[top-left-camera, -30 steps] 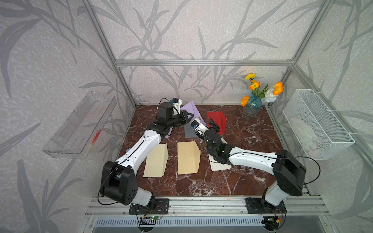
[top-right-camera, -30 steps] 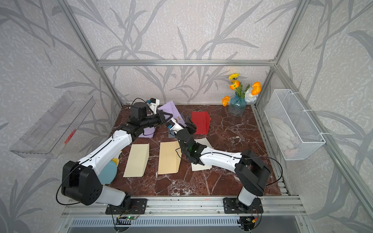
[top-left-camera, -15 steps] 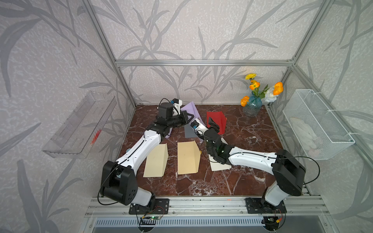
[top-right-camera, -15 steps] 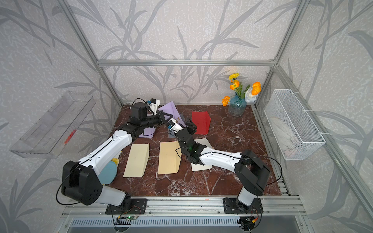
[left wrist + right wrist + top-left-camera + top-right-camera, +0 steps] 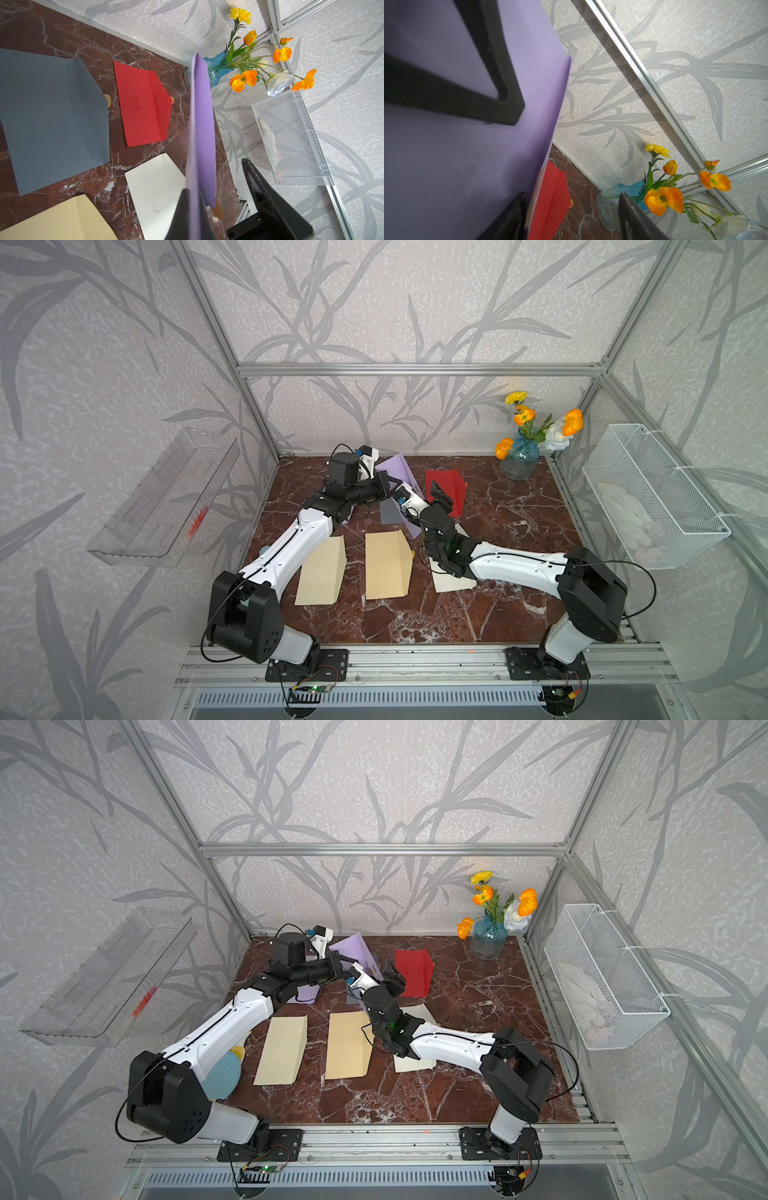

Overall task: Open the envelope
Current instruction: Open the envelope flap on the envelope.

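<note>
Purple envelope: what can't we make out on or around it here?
Flap: left wrist shows the purple envelope edge-on in the shut left tool; in both top views the arms cover its middle.
Contact: the right tool is open; right wrist blurs its near finger, so touch on the paper is unclear.
The teal object: in a top view, mostly under the left arm.
The basket: contents too small behind mesh in both top views.

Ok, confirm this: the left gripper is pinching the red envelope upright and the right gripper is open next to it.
Wrong colour: the left gripper pinches the purple envelope upright, as the left wrist view shows; the red envelope lies flat. The right gripper is open beside the purple one.
</note>
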`<action>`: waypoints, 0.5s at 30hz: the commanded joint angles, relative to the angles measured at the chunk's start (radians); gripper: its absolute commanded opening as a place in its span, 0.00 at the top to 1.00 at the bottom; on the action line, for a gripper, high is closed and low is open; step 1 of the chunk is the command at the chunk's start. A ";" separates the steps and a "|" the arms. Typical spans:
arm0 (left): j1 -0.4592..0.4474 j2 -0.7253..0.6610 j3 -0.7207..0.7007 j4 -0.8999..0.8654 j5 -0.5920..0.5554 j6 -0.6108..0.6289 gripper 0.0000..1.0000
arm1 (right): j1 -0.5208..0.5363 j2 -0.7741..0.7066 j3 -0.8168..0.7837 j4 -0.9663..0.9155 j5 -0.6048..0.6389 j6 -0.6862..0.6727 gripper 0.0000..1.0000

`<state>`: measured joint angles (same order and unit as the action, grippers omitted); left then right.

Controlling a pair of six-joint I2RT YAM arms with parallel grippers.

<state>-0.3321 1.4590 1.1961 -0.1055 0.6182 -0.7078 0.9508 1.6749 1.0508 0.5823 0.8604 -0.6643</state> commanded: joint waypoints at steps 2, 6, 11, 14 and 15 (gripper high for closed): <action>-0.002 -0.036 0.036 -0.021 0.015 0.028 1.00 | -0.008 0.011 0.017 0.056 0.036 -0.027 0.29; -0.002 -0.051 0.027 -0.034 0.003 0.040 1.00 | -0.031 -0.001 0.011 0.034 0.068 -0.009 0.27; -0.001 -0.068 0.000 0.001 0.001 0.037 1.00 | -0.076 -0.035 0.012 -0.074 0.061 0.095 0.25; -0.001 -0.072 -0.010 0.034 0.015 0.024 1.00 | -0.106 -0.062 0.020 -0.188 0.019 0.205 0.24; -0.001 -0.070 -0.008 0.035 0.015 0.024 1.00 | -0.115 -0.071 0.021 -0.217 0.007 0.238 0.24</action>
<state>-0.3317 1.4208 1.1950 -0.1123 0.6220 -0.6907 0.8577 1.6569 1.0508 0.4725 0.8829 -0.5488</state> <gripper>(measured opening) 0.047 0.760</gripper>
